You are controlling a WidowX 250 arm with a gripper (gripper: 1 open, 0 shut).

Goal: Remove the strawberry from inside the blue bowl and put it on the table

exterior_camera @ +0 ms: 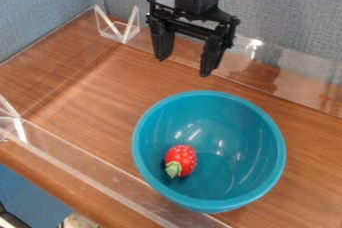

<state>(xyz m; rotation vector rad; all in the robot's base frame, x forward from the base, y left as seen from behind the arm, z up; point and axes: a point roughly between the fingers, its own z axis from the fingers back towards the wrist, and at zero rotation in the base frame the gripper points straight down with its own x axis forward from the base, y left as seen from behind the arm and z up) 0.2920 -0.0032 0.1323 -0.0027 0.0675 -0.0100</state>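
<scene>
Black and pointing straight down, the hand (187,56) hangs above the bench (80,77) with its two fingers (163,40) spread wide apart and nothing between them. It sits beyond the far rim of the blue bowl (254,132), clear of it. The bowl rests upright on the wood-grain surface near the front acrylic wall (54,150). Inside, the strawberry (179,159) lies on the bowl's floor toward its near-left side, green cap pointing down-left.
</scene>
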